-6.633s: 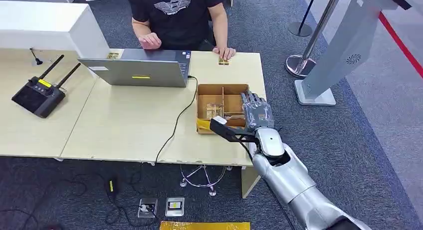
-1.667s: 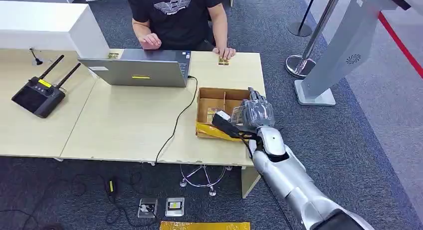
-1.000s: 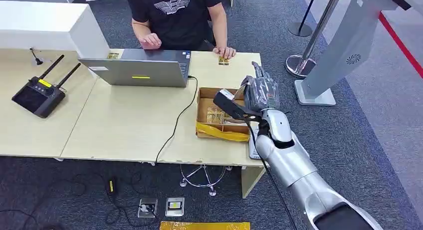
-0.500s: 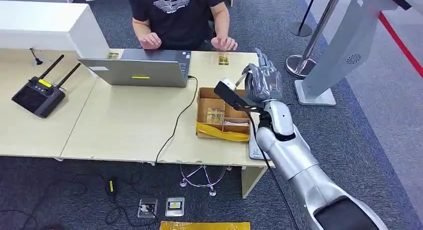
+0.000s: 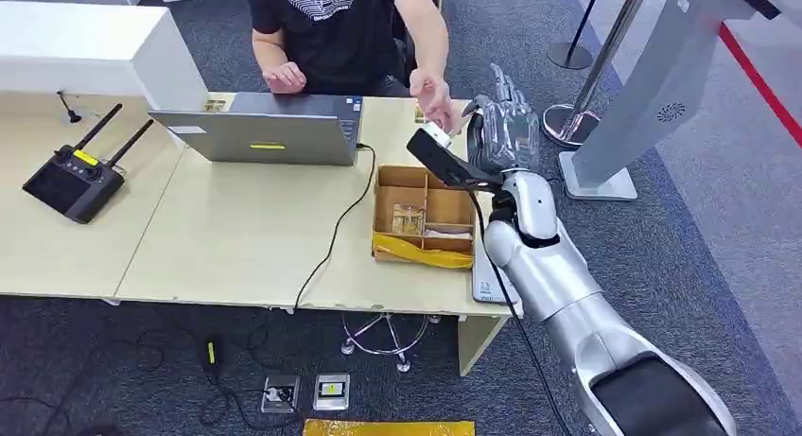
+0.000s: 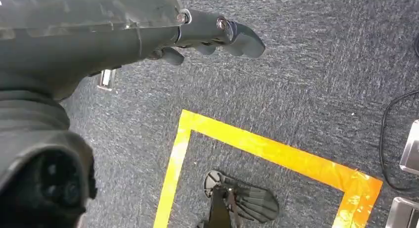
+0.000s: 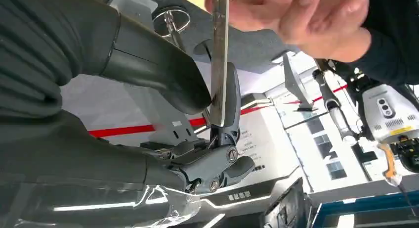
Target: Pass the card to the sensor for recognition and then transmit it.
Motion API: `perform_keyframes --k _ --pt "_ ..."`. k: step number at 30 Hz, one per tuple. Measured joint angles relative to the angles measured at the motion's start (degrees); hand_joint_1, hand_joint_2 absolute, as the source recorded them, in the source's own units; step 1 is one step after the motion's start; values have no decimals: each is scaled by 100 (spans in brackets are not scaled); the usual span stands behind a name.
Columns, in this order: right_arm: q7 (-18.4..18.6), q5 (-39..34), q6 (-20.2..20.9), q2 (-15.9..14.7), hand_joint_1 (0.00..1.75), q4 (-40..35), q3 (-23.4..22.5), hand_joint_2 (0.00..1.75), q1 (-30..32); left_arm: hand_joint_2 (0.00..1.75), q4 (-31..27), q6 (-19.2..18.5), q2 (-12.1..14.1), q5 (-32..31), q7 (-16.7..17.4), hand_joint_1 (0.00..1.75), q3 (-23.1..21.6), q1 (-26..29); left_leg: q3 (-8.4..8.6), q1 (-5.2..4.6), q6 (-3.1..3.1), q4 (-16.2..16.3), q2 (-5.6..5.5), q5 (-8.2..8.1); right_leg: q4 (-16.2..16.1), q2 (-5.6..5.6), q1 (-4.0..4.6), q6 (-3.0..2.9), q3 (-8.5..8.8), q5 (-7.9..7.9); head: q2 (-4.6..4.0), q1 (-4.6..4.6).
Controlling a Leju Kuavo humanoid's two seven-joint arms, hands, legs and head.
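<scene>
**Card held up between robot hand and person's hand**

The card (image 7: pixel 220 55) is seen edge-on in the right wrist view, pinched between the thick thumb and a lighter finger of the right robot hand (image 7: pixel 217 114). Its far end is touched by a person's hand (image 7: pixel 301 22), whose fingers are curled around it. In the head view the card (image 5: pixel 436 133) is held above the far edge of the counter (image 5: pixel 236 237), with the right robot hand (image 5: pixel 501 129) raised and its other fingers pointing up, and the person's hand (image 5: pixel 430 94) reaching in from across the counter.

Just below the raised robot hand, a cardboard box (image 5: pixel 422 214) with compartments is set on the counter, a yellow strip lying across its near side. A laptop (image 5: pixel 260 129) is placed further along the counter, and a black remote control (image 5: pixel 74 179) with two antennas is well apart from it, near the other end.

The left robot hand (image 6: pixel 207 32) is seen above grey carpet and yellow floor tape (image 6: pixel 267 149); nothing is held in it, and its fingers are loosely extended.
</scene>
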Motion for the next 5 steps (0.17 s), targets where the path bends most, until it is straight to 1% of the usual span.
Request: perform_keyframes --k 5 --pt "11 33 -15 48 175 127 -26 175 -1 0 0 -7 0 4 0 0 2 -2 0 0 0 0 1 0 0 2 0 0 -1 0 0 -2"
